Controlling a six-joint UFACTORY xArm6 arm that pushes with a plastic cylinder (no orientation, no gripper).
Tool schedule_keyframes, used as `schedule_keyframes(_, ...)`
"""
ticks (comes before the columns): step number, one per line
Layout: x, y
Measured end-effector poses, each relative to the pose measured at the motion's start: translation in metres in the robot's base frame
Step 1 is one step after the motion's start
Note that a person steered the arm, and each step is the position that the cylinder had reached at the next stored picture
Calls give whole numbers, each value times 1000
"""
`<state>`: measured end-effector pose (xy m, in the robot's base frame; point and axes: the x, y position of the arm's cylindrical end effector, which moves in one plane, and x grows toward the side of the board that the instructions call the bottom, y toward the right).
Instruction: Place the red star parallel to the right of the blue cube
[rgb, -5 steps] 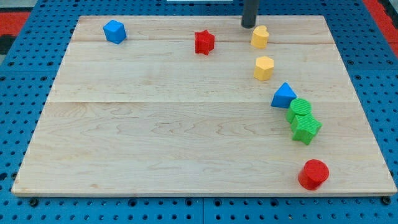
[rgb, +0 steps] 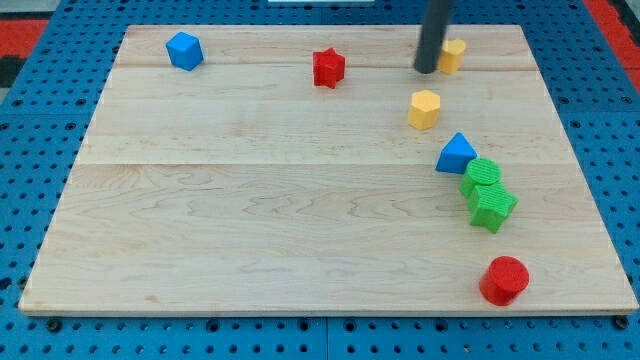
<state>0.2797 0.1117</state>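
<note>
The red star lies near the view's top, at the middle of the wooden board. The blue cube sits at the top left, well apart from the star, with the star to its right and slightly lower. My tip stands to the right of the star, about a hundred pixels away, right beside a yellow block that it partly hides.
A second yellow block lies below the tip. A blue triangular block, two green blocks and a red cylinder run down the right side.
My tip moved right and down the view. The upper yellow block has shifted to the right. The red star and blue cube have not moved.
</note>
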Motion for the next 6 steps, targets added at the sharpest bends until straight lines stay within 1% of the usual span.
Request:
schedule_keyframes(1,5,-80)
schedule_keyframes(2,6,-118)
schedule_keyframes(3,25,-127)
schedule_keyframes(4,58,-143)
schedule_keyframes(5,50,-170)
schedule_keyframes(6,24,-174)
